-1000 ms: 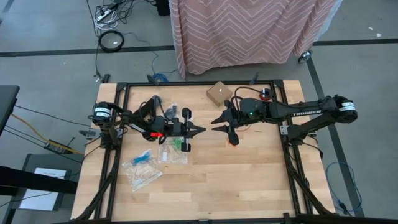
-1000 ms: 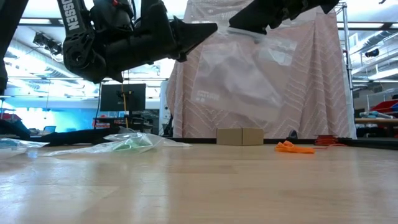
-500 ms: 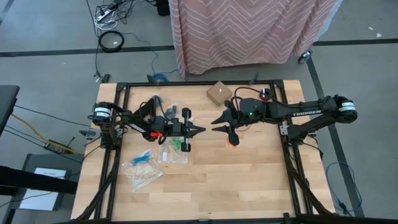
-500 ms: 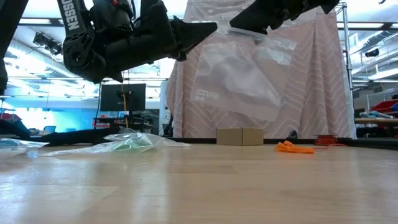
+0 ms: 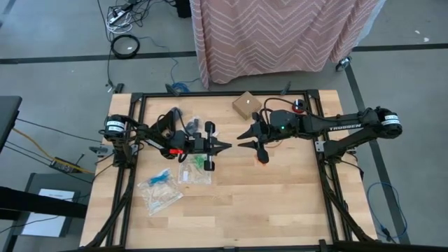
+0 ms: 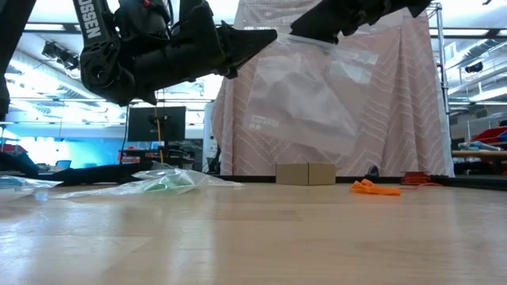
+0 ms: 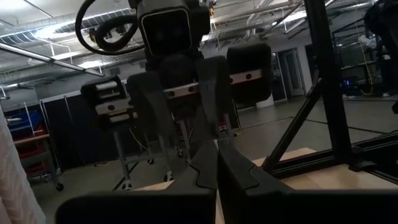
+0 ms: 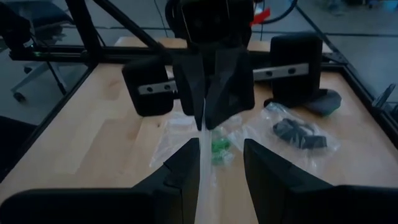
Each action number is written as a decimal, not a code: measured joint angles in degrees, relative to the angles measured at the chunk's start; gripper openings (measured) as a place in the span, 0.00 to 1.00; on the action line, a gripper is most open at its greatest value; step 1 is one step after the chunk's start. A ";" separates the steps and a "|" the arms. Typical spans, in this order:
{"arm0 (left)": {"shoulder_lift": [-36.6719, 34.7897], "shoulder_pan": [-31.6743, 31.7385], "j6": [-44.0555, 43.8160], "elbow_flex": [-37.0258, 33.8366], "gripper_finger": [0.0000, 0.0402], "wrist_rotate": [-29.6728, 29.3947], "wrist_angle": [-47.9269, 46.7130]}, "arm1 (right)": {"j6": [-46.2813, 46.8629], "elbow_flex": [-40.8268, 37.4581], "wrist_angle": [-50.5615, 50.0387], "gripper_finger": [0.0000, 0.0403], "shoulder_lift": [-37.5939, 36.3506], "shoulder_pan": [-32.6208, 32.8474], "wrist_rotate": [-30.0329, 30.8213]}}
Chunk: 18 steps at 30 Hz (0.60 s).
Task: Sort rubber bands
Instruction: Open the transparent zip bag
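A clear zip bag (image 6: 305,95) hangs above the table's middle between my two grippers, which face each other tip to tip. My left gripper (image 5: 227,145) is shut at the bag's upper end. My right gripper (image 5: 241,143) stands with its fingers apart (image 8: 221,168), and the bag's sheet (image 8: 202,165) shows edge-on beside one finger. A small heap of orange rubber bands (image 5: 264,158) lies on the wood just below the right gripper. Green rubber bands (image 8: 217,149) lie inside a flat bag (image 5: 194,168) under the left gripper. My left gripper pinches the hanging bag's top end (image 8: 202,132) between its fingertips, coming level from the table's left; one wall or both, I cannot tell. My right gripper comes level from the right; the bag's top edge (image 6: 317,39) runs along one finger, the bag hanging clear below.
A bag with black bands (image 8: 298,134) lies at the far left by the left arm. One more clear bag lies toward the near left, holding blue bands. A small cardboard box (image 5: 246,103) stands at the far edge. Bare wood lies near and right.
Both grippers have kept still. The hanging bag has swayed a little under them, its upper folds shifting slightly.
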 joint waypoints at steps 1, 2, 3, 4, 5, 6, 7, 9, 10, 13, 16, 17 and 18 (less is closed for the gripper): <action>0.00 0.00 0.00 0.00 0.01 0.00 0.00 | 0.12 0.00 -0.24 0.28 0.00 -0.08 0.00; 0.00 0.00 -0.02 0.00 0.01 0.00 0.00 | 0.19 0.00 -0.51 0.28 0.00 -0.12 0.01; 0.00 0.00 -0.02 0.00 0.01 0.00 0.00 | 0.19 0.00 -0.78 0.28 0.00 -0.13 0.02; 0.00 0.00 -0.02 0.00 0.01 0.01 0.00 | 0.19 0.00 -0.83 0.28 0.00 -0.13 0.01; 0.00 0.00 -0.02 0.00 0.01 0.00 0.00 | 0.19 0.00 -0.83 0.28 0.00 -0.13 0.03; 0.00 0.00 -0.04 0.00 0.01 0.00 -0.01 | 0.17 0.00 -0.78 0.28 0.00 -0.13 0.04; 0.00 0.00 -0.07 0.00 0.01 0.00 -0.02 | 0.16 0.00 -0.80 0.28 0.00 -0.13 0.55; 0.00 0.00 -0.05 0.00 0.01 0.00 0.00 | 0.17 0.00 -1.07 0.28 0.00 -0.13 1.93; 0.00 0.00 -0.07 0.00 0.01 0.00 0.00 | 0.17 0.00 -1.34 0.28 0.00 -0.13 2.34; 0.00 0.00 -0.04 0.00 0.01 0.00 0.07 | 0.24 0.00 -2.58 0.28 0.00 -0.13 2.63; 0.00 0.00 -0.04 0.00 0.01 0.00 0.36 | 1.24 0.00 -2.57 0.28 0.00 -0.16 2.61; 0.00 0.00 -0.04 0.01 0.01 0.00 0.48 | 1.56 0.00 -2.65 0.28 0.00 -0.16 2.61; 0.00 0.00 -0.04 0.00 0.01 0.00 0.50 | 1.60 0.00 -2.67 0.28 0.00 -0.13 2.61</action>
